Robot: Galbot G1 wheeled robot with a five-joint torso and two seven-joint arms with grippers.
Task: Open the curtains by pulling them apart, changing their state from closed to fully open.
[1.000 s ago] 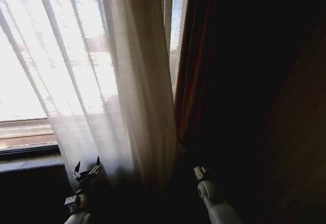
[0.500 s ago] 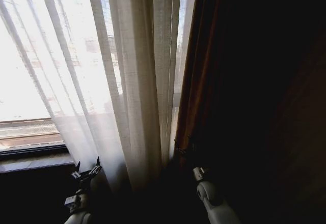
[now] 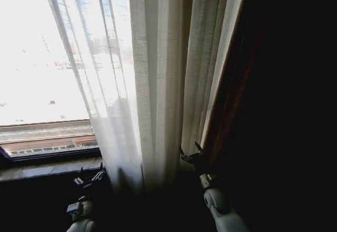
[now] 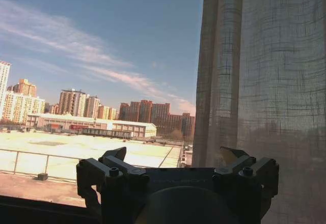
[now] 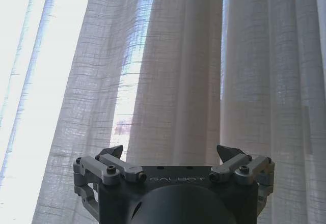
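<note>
The curtains (image 3: pixel 158 84) hang as sheer white pleated fabric, bunched in folds at the middle of the head view, with bare bright glass to their left. My left gripper (image 3: pixel 89 175) is low by the sill, open, just left of the fabric's lower edge. In the left wrist view this left gripper (image 4: pixel 175 155) holds nothing, and the curtains (image 4: pixel 265 81) hang beside one finger. My right gripper (image 3: pixel 189 155) is open at the bunch's right edge. In the right wrist view the right gripper (image 5: pixel 170 151) faces the curtains (image 5: pixel 173 71) up close, nothing between its fingers.
A dark reddish drape (image 3: pixel 231 100) hangs right of the sheer fabric, with a dark wall beyond it. The window sill (image 3: pixel 47 168) and black frame bar (image 3: pixel 52 155) run along the lower left. City buildings (image 4: pixel 76 107) show through the glass.
The whole head view has shifted, so the camera moved. The sheer folds and dark drape now sit further right in the picture, and bare glass shows at the left. My left arm holds its pose, and my right gripper has opened.
</note>
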